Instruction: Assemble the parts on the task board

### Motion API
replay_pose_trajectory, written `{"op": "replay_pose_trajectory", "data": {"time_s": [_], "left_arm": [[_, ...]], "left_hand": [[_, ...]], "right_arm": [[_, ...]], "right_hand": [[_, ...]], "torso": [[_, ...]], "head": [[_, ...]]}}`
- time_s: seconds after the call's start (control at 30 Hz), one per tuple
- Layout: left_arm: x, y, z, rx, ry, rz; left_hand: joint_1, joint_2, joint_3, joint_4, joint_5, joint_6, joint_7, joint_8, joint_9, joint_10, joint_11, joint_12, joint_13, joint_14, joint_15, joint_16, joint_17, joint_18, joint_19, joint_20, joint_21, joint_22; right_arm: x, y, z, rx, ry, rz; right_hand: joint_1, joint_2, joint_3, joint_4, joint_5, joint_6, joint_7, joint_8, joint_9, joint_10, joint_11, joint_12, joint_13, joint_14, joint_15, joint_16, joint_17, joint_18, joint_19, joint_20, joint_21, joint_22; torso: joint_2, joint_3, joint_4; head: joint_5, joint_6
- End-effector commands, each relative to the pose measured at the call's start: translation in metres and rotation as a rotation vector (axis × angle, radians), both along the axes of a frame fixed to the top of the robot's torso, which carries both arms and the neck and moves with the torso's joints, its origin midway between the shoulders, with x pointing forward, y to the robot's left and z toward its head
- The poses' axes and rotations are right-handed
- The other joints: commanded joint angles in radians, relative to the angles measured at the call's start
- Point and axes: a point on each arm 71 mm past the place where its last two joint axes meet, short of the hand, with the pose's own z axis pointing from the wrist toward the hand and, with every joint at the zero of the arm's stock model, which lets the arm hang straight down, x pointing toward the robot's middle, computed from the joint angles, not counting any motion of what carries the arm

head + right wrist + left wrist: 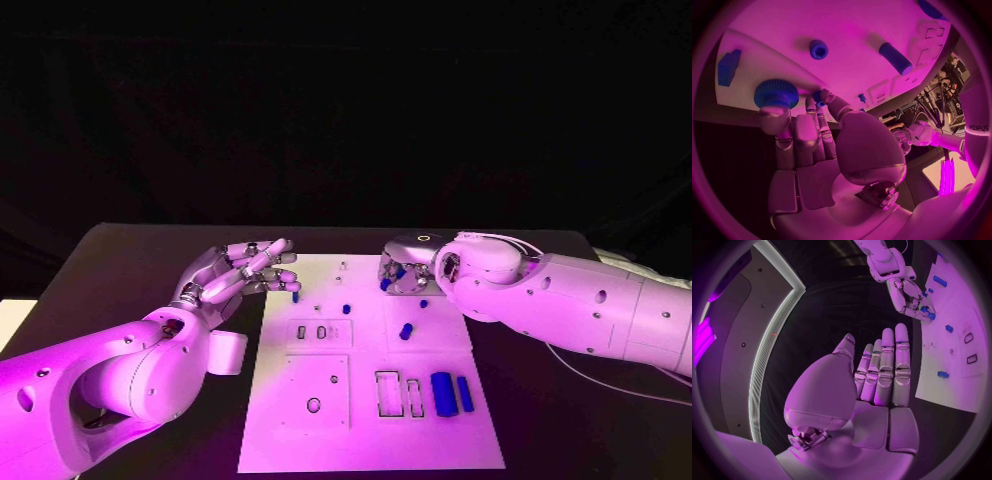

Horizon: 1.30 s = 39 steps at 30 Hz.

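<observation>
Silver left robot hand (238,272) hovers beside the white board's (361,420) left edge, fingers straight and apart, holding nothing. Right robot hand (408,273), at the board's far end, grips a small blue part beside a blue toothed wheel (775,92); other blue parts (450,392) lie on the board.

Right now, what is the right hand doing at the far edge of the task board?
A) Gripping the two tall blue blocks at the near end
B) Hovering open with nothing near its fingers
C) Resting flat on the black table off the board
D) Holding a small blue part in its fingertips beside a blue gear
D: the right wrist view shows the right hand pinching a small blue part right beside the blue gear on the task board.
</observation>
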Motion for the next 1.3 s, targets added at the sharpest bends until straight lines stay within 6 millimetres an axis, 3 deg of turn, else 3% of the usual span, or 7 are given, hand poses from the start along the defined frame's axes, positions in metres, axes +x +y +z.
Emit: {"op": "replay_pose_trajectory", "data": {"time_s": [0.03, 0.4, 0.73, 0.87, 0.97, 1.13, 1.3], "left_arm": [[0.000, -0.002, 0.001, -0.013, 0.003, -0.016], [0.000, 0.000, 0.001, -0.010, 0.008, -0.011], [0.001, 0.001, 0.000, -0.009, 0.010, -0.008], [0.001, 0.000, 0.000, -0.010, 0.010, -0.010], [0.001, -0.001, 0.001, -0.014, 0.014, -0.011], [0.002, -0.002, 0.001, -0.019, 0.019, -0.011], [0.002, -0.002, 0.002, -0.021, 0.020, -0.013]], "left_hand": [[-0.002, 0.005, -0.003, -0.006, -0.003, -0.003, 0.005, -0.004, -0.002, -0.005, 0.002, -0.007, -0.001, 0.007, 0.003, 0.004, 0.002, 0.017, 0.005, 0.000, 0.005, 0.002], [-0.002, 0.005, -0.003, -0.007, -0.003, -0.006, 0.007, -0.007, -0.002, -0.008, 0.003, -0.009, -0.002, 0.007, 0.003, 0.005, 0.007, 0.017, 0.005, 0.000, 0.008, 0.004], [-0.002, 0.006, -0.003, -0.008, -0.003, -0.007, 0.007, -0.008, -0.002, -0.010, 0.004, -0.009, -0.002, 0.007, 0.004, 0.005, 0.009, 0.017, 0.005, 0.000, 0.009, 0.004], [-0.001, 0.006, -0.003, -0.008, -0.003, -0.007, 0.007, -0.008, -0.002, -0.010, 0.004, -0.009, -0.002, 0.007, 0.004, 0.005, 0.009, 0.017, 0.005, 0.000, 0.009, 0.004], [-0.001, 0.008, -0.003, -0.009, -0.003, -0.007, 0.006, -0.008, -0.001, -0.010, 0.003, -0.009, -0.002, 0.007, 0.004, 0.005, 0.011, 0.017, 0.005, 0.000, 0.009, 0.005], [0.000, 0.009, -0.003, -0.010, -0.003, -0.006, 0.006, -0.009, -0.001, -0.010, 0.003, -0.008, -0.002, 0.003, 0.005, 0.003, 0.014, 0.016, 0.001, 0.001, 0.009, 0.006], [0.000, 0.009, -0.003, -0.010, -0.003, -0.006, 0.006, -0.009, -0.001, -0.010, 0.003, -0.008, -0.002, 0.003, 0.005, 0.003, 0.014, 0.016, 0.001, 0.001, 0.009, 0.006]], "right_arm": [[0.000, 0.000, -0.003, -0.030, 0.016, 0.006], [-0.001, 0.003, 0.005, 0.068, -0.081, 0.010], [-0.002, 0.008, 0.017, 0.188, -0.155, -0.034], [0.001, 0.015, 0.018, 0.198, -0.154, -0.043], [0.004, 0.021, 0.018, 0.200, -0.158, -0.044], [0.008, 0.030, 0.017, 0.197, -0.161, -0.045], [0.014, 0.037, 0.014, 0.182, -0.144, -0.043]], "right_hand": [[0.007, 0.013, 0.013, 0.004, -0.007, 0.010, -0.001, 0.006, 0.002, 0.011, 0.000, 0.001, 0.001, 0.038, -0.002, 0.010, 0.009, -0.014, 0.001, -0.002, 0.014, 0.016], [0.023, 0.038, 0.084, 0.032, -0.039, 0.054, -0.006, 0.011, 0.014, 0.052, -0.009, 0.001, 0.003, 0.036, -0.009, 0.043, 0.038, -0.021, 0.002, -0.007, 0.069, 0.082], [0.014, 0.028, 0.119, 0.053, -0.048, 0.049, 0.000, 0.001, 0.018, 0.045, -0.004, -0.004, 0.000, 0.031, -0.007, 0.043, 0.031, -0.022, -0.006, -0.005, 0.081, 0.092], [0.008, 0.023, 0.125, 0.060, -0.052, 0.046, 0.002, -0.001, 0.018, 0.040, -0.003, -0.004, -0.001, 0.030, -0.005, 0.045, 0.033, -0.022, -0.008, -0.003, 0.084, 0.094], [0.007, 0.021, 0.127, 0.062, -0.053, 0.044, 0.002, -0.002, 0.018, 0.037, -0.002, -0.004, -0.001, 0.030, -0.004, 0.047, 0.034, -0.022, -0.008, -0.002, 0.085, 0.095], [0.004, 0.016, 0.129, 0.066, -0.055, 0.043, 0.003, -0.003, 0.018, 0.035, -0.001, -0.004, -0.001, 0.030, -0.003, 0.049, 0.036, -0.022, -0.009, -0.001, 0.086, 0.096], [-0.006, 0.008, 0.130, 0.078, -0.059, 0.038, 0.004, -0.004, 0.018, 0.029, 0.001, -0.004, -0.001, 0.030, -0.001, 0.051, 0.037, -0.022, -0.011, 0.002, 0.089, 0.098]], "torso": [[0.002, -0.0006, 0.0022], [0.005, -0.0018, 0.0056], [0.007, -0.0027, 0.0118], [0.006, -0.0059, 0.0171], [0.008, -0.0082, 0.0219], [0.008, -0.0133, 0.0321], [0.010, -0.0137, 0.0324]], "head": [[-0.001, -0.001], [-0.005, -0.002], [0.001, 0.006], [-0.001, 0.005], [0.001, 0.013], [-0.007, 0.008], [-0.007, 0.008]]}}
